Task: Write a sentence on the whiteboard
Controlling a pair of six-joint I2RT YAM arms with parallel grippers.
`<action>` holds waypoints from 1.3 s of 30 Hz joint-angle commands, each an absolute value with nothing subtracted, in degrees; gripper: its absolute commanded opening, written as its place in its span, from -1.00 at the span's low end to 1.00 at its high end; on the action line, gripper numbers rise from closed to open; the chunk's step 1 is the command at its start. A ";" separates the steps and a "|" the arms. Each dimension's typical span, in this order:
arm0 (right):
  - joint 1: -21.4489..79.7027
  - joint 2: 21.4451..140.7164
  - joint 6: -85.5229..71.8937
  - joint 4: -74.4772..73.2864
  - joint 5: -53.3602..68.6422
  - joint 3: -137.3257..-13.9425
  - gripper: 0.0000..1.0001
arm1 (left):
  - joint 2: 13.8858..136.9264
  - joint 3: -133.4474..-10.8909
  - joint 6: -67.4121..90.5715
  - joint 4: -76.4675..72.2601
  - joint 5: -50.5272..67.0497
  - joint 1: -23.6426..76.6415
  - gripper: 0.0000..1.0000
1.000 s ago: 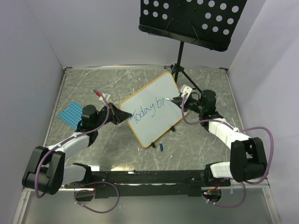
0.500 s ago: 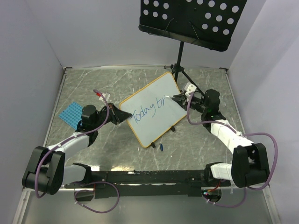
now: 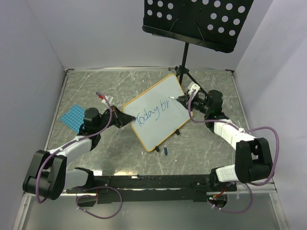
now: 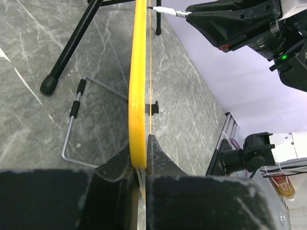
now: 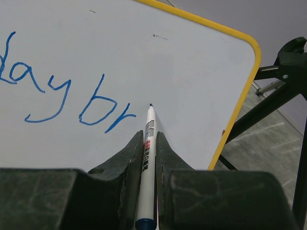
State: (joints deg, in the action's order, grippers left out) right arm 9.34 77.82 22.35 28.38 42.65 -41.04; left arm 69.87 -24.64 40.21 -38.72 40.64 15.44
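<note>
Nearest the arm bases, a small blue cap point(image 3: 165, 151) lies loose on the worktop point(image 3: 96, 86) by the board's low corner, where a sweeping arm could knock it away. The left claw point(image 4: 142, 153) is clamped on the yellow frame of the whiteboard point(image 3: 158, 132), which stands propped at an angle mid-worktop. That pinch is narrow, so a hard press from the pen could twist the board in the grip or rock it on its wire foot point(image 4: 75, 108), smearing the stroke. The sentence point(image 3: 152, 114) reads "Today br", with little white left before the right frame, so the word may crowd the edge. The right claw point(image 5: 149, 136) is closed tight on the marker point(image 5: 150, 120), tip just past the "r"; whether it touches I cannot tell. Beyond, the music stand point(image 3: 196, 21) has a leg just behind the far corner, a likely snag for the wrist
</note>
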 commanded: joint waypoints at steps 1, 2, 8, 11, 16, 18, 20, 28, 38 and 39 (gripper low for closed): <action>9.23 78.75 23.38 31.38 42.63 -42.54 -1.00 | 70.84 -23.47 34.98 -35.86 45.88 16.61 -0.98; 9.23 78.40 23.47 31.29 42.71 -42.10 -1.00 | 70.93 -23.47 34.98 -35.86 45.97 16.61 -0.98; 8.44 73.40 21.98 31.82 44.64 -39.91 -1.00 | 70.84 -23.55 34.89 -35.86 45.97 16.61 -0.98; 8.44 71.38 21.71 31.38 45.96 -39.12 -1.00 | 70.84 -23.47 35.07 -35.95 45.97 16.61 -0.98; 8.44 71.36 22.23 29.54 46.93 -38.85 -1.00 | 70.75 -23.29 35.25 -36.39 45.97 16.61 -0.98; 8.35 72.33 22.85 28.57 47.20 -39.11 -1.00 | 70.75 -23.20 35.33 -36.47 45.97 16.61 -0.98; 8.44 73.64 23.55 27.95 46.76 -39.55 -1.00 | 70.75 -23.20 35.25 -36.39 45.97 16.61 -0.98; 8.44 76.81 24.34 26.99 46.41 -41.04 -1.00 | 70.93 -23.12 35.33 -36.65 45.97 16.70 -0.98; 8.35 77.70 23.73 28.56 43.60 -40.87 -1.00 | 71.10 -23.12 35.33 -36.65 45.97 16.61 -0.98; 8.35 77.70 23.64 29.00 43.25 -40.87 -1.00 | 71.19 -23.12 35.33 -36.74 46.05 16.61 -0.98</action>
State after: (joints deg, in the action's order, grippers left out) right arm 8.73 76.71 23.42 26.26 44.97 -39.31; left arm 70.02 -24.60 40.40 -39.03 40.66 15.44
